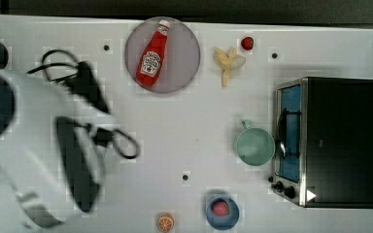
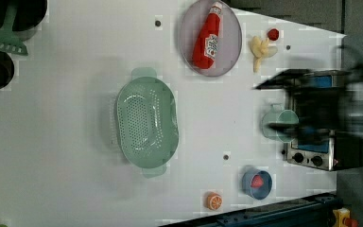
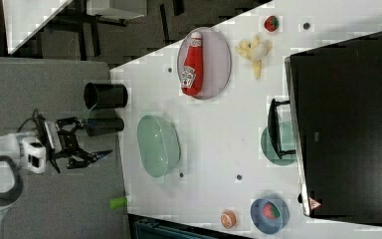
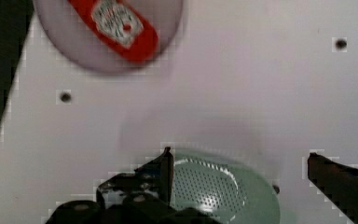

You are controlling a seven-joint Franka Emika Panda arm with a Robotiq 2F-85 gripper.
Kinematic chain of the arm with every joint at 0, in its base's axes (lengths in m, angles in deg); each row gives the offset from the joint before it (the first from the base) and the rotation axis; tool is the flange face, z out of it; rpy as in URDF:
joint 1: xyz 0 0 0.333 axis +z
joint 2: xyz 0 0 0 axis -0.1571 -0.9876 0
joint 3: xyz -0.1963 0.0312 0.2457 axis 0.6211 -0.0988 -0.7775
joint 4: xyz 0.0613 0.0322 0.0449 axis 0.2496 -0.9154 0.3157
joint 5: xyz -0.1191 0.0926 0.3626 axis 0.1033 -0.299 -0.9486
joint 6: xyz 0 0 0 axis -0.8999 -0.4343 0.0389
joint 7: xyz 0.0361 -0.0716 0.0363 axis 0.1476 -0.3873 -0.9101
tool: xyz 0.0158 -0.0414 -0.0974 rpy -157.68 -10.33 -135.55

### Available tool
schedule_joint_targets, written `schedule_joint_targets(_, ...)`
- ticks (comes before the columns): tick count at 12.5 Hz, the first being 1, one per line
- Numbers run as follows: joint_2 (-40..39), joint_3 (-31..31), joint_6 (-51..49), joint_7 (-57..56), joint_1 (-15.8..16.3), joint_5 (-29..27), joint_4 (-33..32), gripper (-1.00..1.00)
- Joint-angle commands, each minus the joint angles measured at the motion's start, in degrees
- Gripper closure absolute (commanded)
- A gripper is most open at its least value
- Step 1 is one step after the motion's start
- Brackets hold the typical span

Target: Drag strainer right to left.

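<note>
The strainer (image 2: pixel 146 124) is a pale mint-green oval colander with a dotted bottom and tab handles at both ends. It rests on the white table (image 2: pixel 66 142) and appears again in the right view (image 3: pixel 158 145) and the wrist view (image 4: pixel 214 186). My gripper (image 3: pixel 97 138) is open and holds nothing. In the right view it hangs well above the table, at the right view's left of the strainer. In the wrist view the gripper (image 4: pixel 238 154) has dark fingers (image 4: pixel 161 170) that straddle the strainer from above without touching it. In the top view my arm (image 1: pixel 53 145) hides the strainer.
A ketchup bottle (image 1: pixel 153 54) lies on a grey plate (image 1: pixel 187 58). A banana (image 1: pixel 228 62) and a strawberry (image 1: pixel 247 43) lie nearby. A mint cup (image 1: pixel 255 145) stands by the toaster oven (image 1: pixel 335 141). A blue bowl (image 1: pixel 222 211), an orange slice (image 1: pixel 165 222) and black cups (image 3: pixel 105 95) stand along the table's edges.
</note>
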Motion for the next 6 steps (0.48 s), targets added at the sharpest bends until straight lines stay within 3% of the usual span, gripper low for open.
schedule_joint_targets(1, 2.9, 7.4, -5.0, -19.5, -2.9, 0.1, -0.6, -1.00)
schedule_joint_targets(6, 9.5, 19.1, -9.8, -32.4, -4.0, 2.4, -0.6, -1.00)
